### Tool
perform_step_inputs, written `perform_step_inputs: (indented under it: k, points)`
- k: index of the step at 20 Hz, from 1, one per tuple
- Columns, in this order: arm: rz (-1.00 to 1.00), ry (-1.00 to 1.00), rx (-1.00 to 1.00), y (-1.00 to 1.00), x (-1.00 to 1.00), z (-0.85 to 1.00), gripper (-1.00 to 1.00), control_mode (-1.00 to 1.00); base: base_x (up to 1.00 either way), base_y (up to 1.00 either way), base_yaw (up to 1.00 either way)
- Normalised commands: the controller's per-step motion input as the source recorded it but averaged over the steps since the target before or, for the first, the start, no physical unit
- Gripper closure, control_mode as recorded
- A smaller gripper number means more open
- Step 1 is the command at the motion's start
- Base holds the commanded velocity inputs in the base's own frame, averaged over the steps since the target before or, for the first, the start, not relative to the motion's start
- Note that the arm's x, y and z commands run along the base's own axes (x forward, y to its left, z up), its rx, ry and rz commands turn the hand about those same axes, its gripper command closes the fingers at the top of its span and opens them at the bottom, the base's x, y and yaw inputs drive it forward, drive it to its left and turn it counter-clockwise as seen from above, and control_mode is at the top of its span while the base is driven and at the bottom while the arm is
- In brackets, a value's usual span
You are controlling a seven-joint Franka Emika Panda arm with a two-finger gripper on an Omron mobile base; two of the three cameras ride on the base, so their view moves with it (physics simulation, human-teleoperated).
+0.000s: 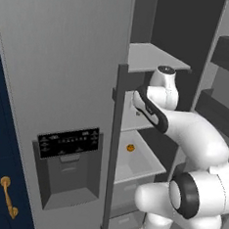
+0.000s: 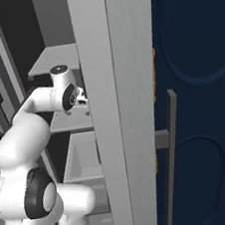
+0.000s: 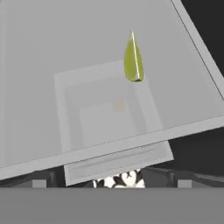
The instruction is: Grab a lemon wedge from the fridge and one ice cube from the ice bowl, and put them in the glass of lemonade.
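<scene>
— Lemon wedge (image 3: 133, 59): where is it, seen from the hand?
— On a pale translucent fridge shelf (image 3: 52, 52), alone, with a drawer faintly visible beneath.
— And from the left base?
— The fridge (image 1: 60, 82) stands open; the arm reaches onto a shelf, and a small orange item (image 1: 130, 148) lies lower down.
— From the right?
— The claw (image 2: 81, 99) sits behind the door edge, jaws spread wide, holding nothing.

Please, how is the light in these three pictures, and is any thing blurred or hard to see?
Left base view: flat, even light, dark at the back of the fridge; the orange item is tiny and soft. Right base view: the fridge door edge blocks much; no glare. Hand view: the lemon wedge is sharp on a pale shelf, which looks see-through, with a faint orange blur beneath.
</scene>
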Motion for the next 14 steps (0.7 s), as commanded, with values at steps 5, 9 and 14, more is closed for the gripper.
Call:
perform_step_inputs:
  k: [5, 9, 14]
  points:
    - [0.15, 0.01, -0.06, -0.22, 0.22, 0.00, -1.00, -1.00, 0.00, 0.00, 0.00]
    - [0.02, 0.00, 0.00, -0.38, 0.30, -0.15, -1.00, -1.00, 0.00, 0.00, 0.00]
    - [0.03, 0.00, 0.00, -0.18, 0.47, -0.27, -1.00, -1.00, 0.00, 0.00, 0.00]
